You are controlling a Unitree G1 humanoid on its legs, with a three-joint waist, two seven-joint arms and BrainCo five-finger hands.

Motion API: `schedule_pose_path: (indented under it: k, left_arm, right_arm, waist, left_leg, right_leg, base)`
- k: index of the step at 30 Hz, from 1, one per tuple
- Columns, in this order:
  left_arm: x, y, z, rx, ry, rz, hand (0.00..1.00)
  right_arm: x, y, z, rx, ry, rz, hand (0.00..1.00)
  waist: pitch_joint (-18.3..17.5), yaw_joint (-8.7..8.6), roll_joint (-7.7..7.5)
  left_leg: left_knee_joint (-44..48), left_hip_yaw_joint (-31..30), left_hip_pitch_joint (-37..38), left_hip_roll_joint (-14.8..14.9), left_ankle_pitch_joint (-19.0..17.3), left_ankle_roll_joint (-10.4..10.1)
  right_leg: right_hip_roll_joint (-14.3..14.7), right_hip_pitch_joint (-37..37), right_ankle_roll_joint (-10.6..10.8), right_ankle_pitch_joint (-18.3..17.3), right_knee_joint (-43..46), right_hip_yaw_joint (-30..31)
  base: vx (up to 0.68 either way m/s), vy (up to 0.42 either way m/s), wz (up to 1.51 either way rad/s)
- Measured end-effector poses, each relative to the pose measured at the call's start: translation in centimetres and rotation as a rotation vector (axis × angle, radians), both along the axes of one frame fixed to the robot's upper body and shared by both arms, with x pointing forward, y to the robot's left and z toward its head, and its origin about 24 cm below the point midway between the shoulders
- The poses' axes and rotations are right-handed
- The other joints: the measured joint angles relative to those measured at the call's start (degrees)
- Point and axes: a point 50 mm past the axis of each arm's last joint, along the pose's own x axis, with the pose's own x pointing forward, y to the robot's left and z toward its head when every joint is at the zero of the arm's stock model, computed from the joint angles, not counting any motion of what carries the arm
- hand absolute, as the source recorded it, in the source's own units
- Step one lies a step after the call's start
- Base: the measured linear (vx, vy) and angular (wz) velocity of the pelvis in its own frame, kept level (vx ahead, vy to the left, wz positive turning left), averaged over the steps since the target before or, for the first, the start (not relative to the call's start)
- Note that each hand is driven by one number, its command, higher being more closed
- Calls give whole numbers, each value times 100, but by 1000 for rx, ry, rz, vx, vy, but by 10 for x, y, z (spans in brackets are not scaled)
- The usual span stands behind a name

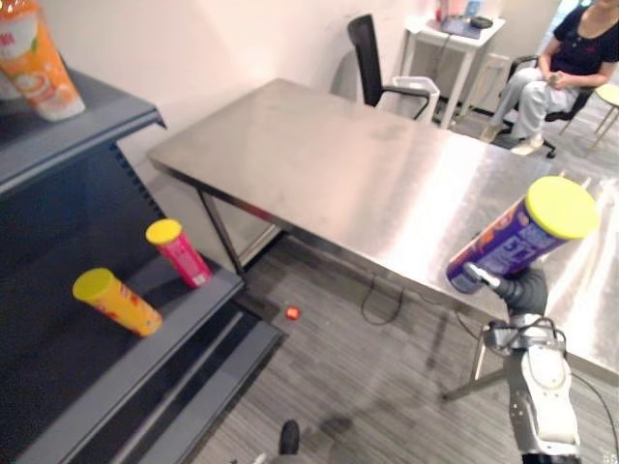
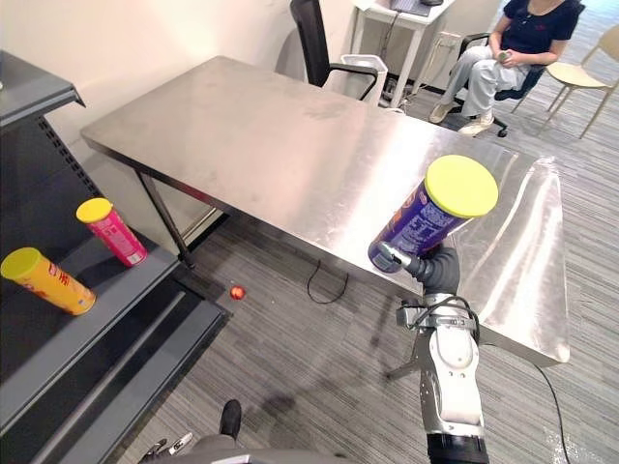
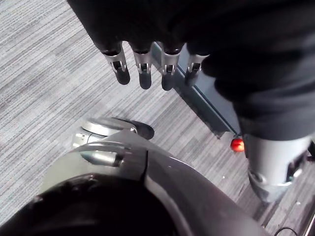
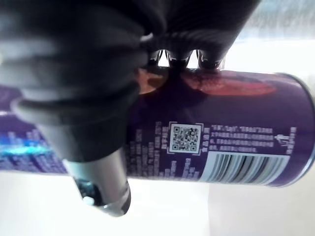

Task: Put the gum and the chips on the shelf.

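Eye views: paired head cameras, slightly apart, look steeply down, sharing the dark grey metal shelf unit (image 1: 193,304) at left, the long brushed-steel table (image 1: 368,184) beyond and the purple cylindrical can with a yellow lid (image 2: 416,227) at near right. Left wrist view: close along the left hand (image 3: 143,69), facing down at grey striped carpet (image 3: 44,73). Right wrist view: hard against the right hand (image 4: 78,83) and that same can.

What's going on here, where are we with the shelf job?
The right hand is curled round a purple chips can with a yellow lid, holding it tilted in the air by the near edge of the steel table. A yellow can and a pink can already sit on the shelf at the robot's left. The left hand hangs open over the floor, holding nothing. A person sits beyond the table.
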Motion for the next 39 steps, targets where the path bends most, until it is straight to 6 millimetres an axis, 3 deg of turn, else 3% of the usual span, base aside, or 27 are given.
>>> schedule_pose_path:
  k: [8, 13, 15, 19, 20, 21, 22, 23, 26, 29, 30, 32, 36, 39]
  left_arm:
    - [-4, -4, -1, -18, 7, -4, 0]
    - [-8, -5, -2, -28, 17, 13, 0]
    - [-8, -6, -2, -35, 11, 20, 0]
    - [3, -14, 0, -60, -42, 30, 0]
    - [3, -14, -1, -62, -37, 30, 0]
    - [5, -10, 0, -53, -40, 32, 0]
    - [12, -6, 1, -52, -61, 50, 0]
    - [10, -5, 1, -52, -56, 75, 0]
    - [-9, -6, -2, -60, -19, 146, 0]
    - [-21, -11, -4, -88, 12, 218, 0]
    - [-22, -17, -5, -110, 6, 251, 0]
    - [-25, -14, -5, -107, 6, 282, 0]
    - [-26, -12, -5, -95, 12, 285, 0]
    - [-26, -12, -5, -90, 13, 270, 0]
  right_arm:
    - [-7, -10, -7, 18, 25, -55, 100]
    - [-7, -8, -7, 26, 21, -47, 100]
    - [-4, -1, -6, 36, 16, -18, 100]
    - [7, 10, 7, 31, -40, 35, 100]
    - [10, 10, 10, 22, -52, 40, 100]
    - [10, 9, 12, 21, -61, 32, 100]
    - [10, 2, 15, 18, -76, -7, 100]
    - [8, -5, 15, 25, -77, -50, 100]
    - [2, -18, 13, 27, -68, -123, 100]
    - [-5, -30, 10, 27, -54, -182, 100]
    - [-6, -33, 10, 31, -53, -198, 100]
    - [-6, -30, 6, 55, -46, -208, 100]
    - [-5, -23, 3, 66, -37, -200, 100]
    - [-4, -20, 1, 37, -21, -204, 100]
  waist:
    - [-61, -17, 143]
    - [-10, -14, 160]
    - [57, -32, 187]
    - [116, -46, 444]
    - [140, 29, 457]
    - [174, 22, 319]
    - [298, -6, 146]
    - [306, -63, 111]
    - [295, -194, 308]
    - [255, -292, 411]
    - [237, -275, 508]
    - [216, -290, 427]
    - [214, -271, 342]
    - [228, -231, 328]
  left_leg:
    - [3, 75, 281, -3, -67, -8]
    - [197, -89, 340, 1, -109, -14]
    - [469, -351, 150, 19, -155, -40]
    - [354, -1292, -745, 150, 57, -238]
    - [31, -1014, -811, 220, -460, 74]
    - [34, -577, -887, 179, -724, 482]
    - [457, 344, -1126, 52, -519, 951]
    - [1219, 1060, -1268, -104, -316, 1159]
    - [2370, 1662, -914, 134, -695, 934]
    - [1812, 1552, -303, 396, -929, 453]
    - [1443, 1482, -231, 324, -986, 350]
    - [1113, 1420, -208, 146, -934, 249]
    - [938, 1303, -129, -290, -823, 405]
    - [953, 1375, -49, -405, -871, 491]
  right_leg:
    - [-23, 204, -7, 1, 34, 106]
    - [-37, 245, -101, -214, 455, 14]
    - [-5, 265, -151, -325, 626, -215]
    - [187, -406, -429, -700, 1452, -1162]
    - [184, -434, -483, -686, 1386, -1462]
    - [46, -403, -564, -679, 1270, -1683]
    - [-299, -432, -600, -678, 1307, -2091]
    - [-597, -373, -590, -627, 1326, -2526]
    - [-794, -79, -614, -515, 1313, -3300]
    - [-836, -40, -475, -422, 1299, -3901]
    - [-835, -45, -455, -328, 1295, -4037]
    - [-901, 1, -394, -144, 1200, -4202]
    - [-1148, 195, -259, 319, 940, -4215]
    - [-1264, 217, -271, 469, 971, -4107]
  base:
    - [11, 2, -9]
    - [-29, -19, 13]
    - [-108, -62, 58]
    - [-198, -118, 119]
    - [-209, -142, 138]
    - [-240, -99, 163]
    - [-166, -95, 195]
    - [-143, -85, 188]
    - [-46, -45, 155]
    - [-1, 98, 109]
    - [22, 181, 76]
    - [12, 211, 59]
    - [31, 214, 36]
    - [-1, 168, -6]
